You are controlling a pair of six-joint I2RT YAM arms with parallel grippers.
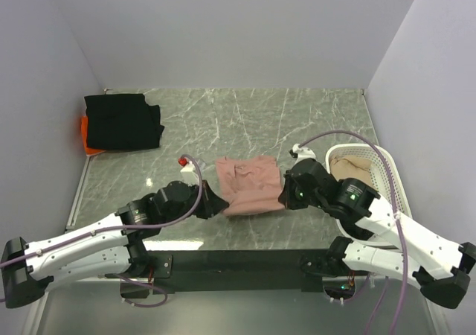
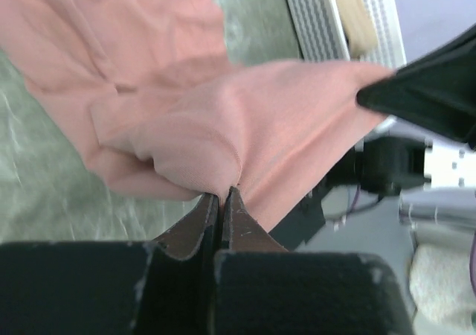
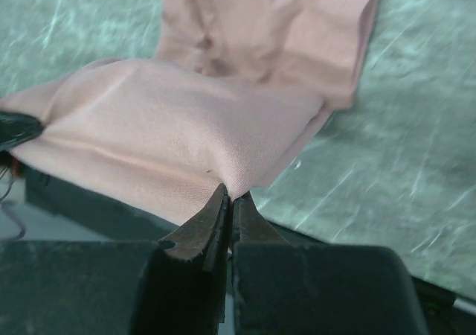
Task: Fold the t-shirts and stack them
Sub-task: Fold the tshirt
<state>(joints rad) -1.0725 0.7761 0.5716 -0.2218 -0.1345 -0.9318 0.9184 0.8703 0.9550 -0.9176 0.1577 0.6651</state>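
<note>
Dusty-pink tee (image 1: pixel 251 184) sits on a green-grey marbled table (image 1: pixel 223 119), its far part flat on the stone. Its near part is raised and pulled taut between the two grippers. Pale walls (image 1: pixel 223 30) close the table in beyond the pink tee and on both sides of it.

The left gripper (image 1: pixel 217 202) is at the pink tee's left near corner. The left wrist view shows its jaws pressed together, with a gathered fold of pink cloth pinched between the tips. The right gripper (image 1: pixel 285 193) is at the right near corner, and in its own view its jaws are likewise closed tight on the cloth edge. The fabric between the two holds is smooth, and it puckers where the left fingers bunch it.

Far left of the pink tee, toward the back wall, a folded black tee (image 1: pixel 123 121) lies on an orange tee (image 1: pixel 86 135), of which only a strip shows at the left. Just right of the pink tee, beyond the right arm, a white mesh laundry basket (image 1: pixel 392 173) stands against the side wall with beige cloth (image 1: pixel 349 167) inside.

Bare marble runs from the pink tee's far edge to the back wall, and leftward to the black tee. On the near side, a strip of table lies between the pink tee and the black bar (image 1: pixel 238 260) carrying the arm bases.
</note>
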